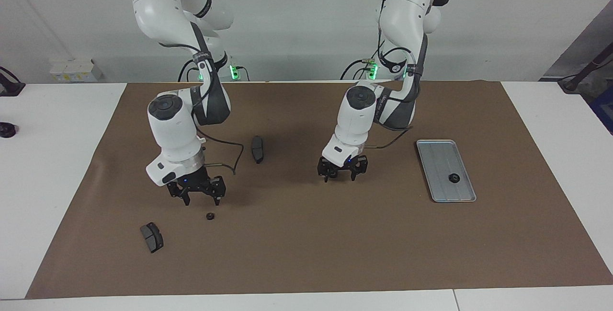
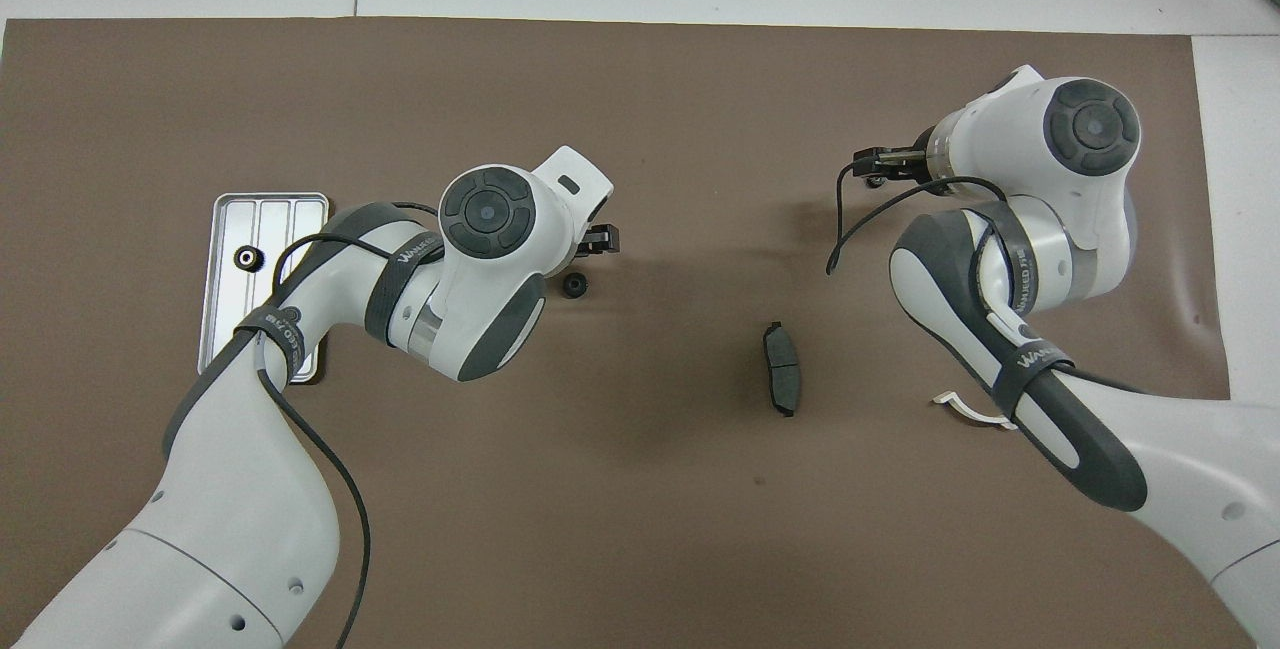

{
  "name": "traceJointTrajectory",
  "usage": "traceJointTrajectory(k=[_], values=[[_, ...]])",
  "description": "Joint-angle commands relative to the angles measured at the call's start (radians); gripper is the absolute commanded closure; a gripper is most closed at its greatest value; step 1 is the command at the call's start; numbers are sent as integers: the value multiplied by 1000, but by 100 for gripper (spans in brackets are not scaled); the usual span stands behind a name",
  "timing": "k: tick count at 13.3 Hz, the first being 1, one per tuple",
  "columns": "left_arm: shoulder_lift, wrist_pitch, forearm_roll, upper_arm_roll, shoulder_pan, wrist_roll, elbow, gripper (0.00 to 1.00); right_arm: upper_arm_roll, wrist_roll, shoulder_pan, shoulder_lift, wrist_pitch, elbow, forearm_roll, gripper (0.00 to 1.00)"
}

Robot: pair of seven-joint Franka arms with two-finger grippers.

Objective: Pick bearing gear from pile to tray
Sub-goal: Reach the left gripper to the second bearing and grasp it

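Observation:
The pile is scattered. A small black bearing gear (image 1: 210,215) lies on the brown mat just below my right gripper (image 1: 200,199), which hovers open over it. In the overhead view that gripper (image 2: 885,164) peeks out from under its wrist. My left gripper (image 1: 341,173) is open and empty, low over the mat's middle; it also shows in the overhead view (image 2: 603,241). A second small black piece (image 2: 573,286) lies beside it, nearer to the robots. The silver tray (image 1: 438,157) (image 2: 228,314) lies toward the left arm's end and holds one black gear (image 1: 453,178) (image 2: 245,258).
One dark brake pad (image 1: 152,237) lies farther from the robots than my right gripper. Another brake pad (image 1: 257,148) (image 2: 781,381) lies between the arms. A white bracket (image 2: 962,408) peeks out from under the right arm. The brown mat (image 1: 306,253) covers the table.

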Motion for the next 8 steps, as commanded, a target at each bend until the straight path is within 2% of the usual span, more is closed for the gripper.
traceJointTrajectory(k=[1, 2, 5, 8], values=[[11, 33, 26, 5, -10, -1, -27, 15, 17, -48, -12, 50, 40, 26, 23, 19], [6, 39, 26, 5, -12, -1, -45, 21, 17, -71, -14, 59, 45, 26, 23, 20], [-5, 49, 25, 3, -35, -1, -77, 35, 16, -86, -17, 81, 95, 16, 21, 32], [-9, 32, 25, 3, -44, -2, -80, 59, 14, -89, -15, 95, 121, 5, 17, 35]])
